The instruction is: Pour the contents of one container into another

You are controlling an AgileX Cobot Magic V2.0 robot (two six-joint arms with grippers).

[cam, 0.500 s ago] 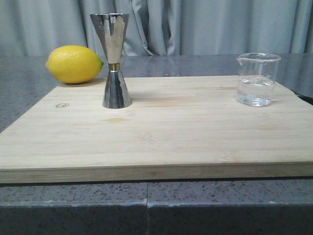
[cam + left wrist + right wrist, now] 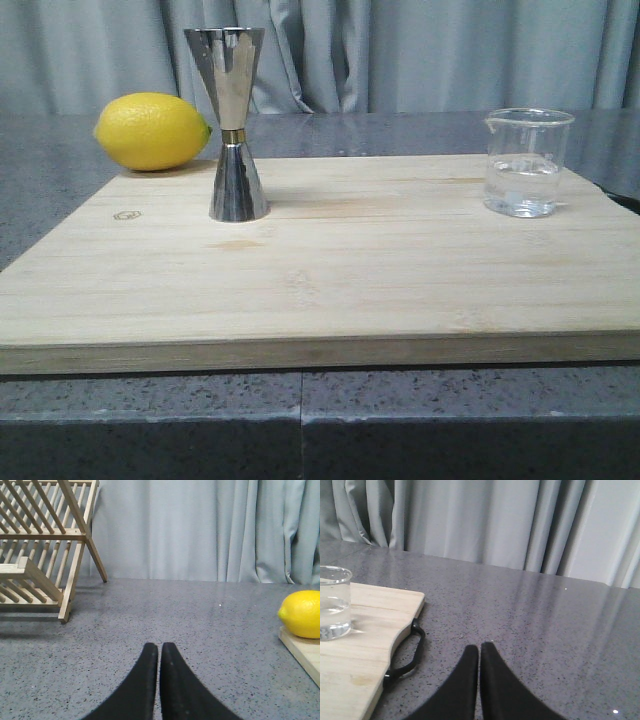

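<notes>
The clear glass beaker point(image 2: 527, 162), holding some clear liquid, stands upright at the right rear of the wooden board point(image 2: 330, 280); the right wrist view shows the beaker point(image 2: 334, 602) too. The steel hourglass jigger point(image 2: 233, 125) with its gold waist band stands upright at the board's left rear. Neither arm shows in the front view. My left gripper point(image 2: 159, 647) is shut and empty over the grey counter, left of the board. Equally shut and empty, my right gripper point(image 2: 480, 647) hovers over the counter to the right of the board.
A yellow lemon point(image 2: 152, 131) lies at the board's back left corner, beside the jigger. A wooden dish rack point(image 2: 40, 550) stands on the counter farther left. The board has a black handle loop point(image 2: 410, 652) on its right end. Grey curtains hang behind.
</notes>
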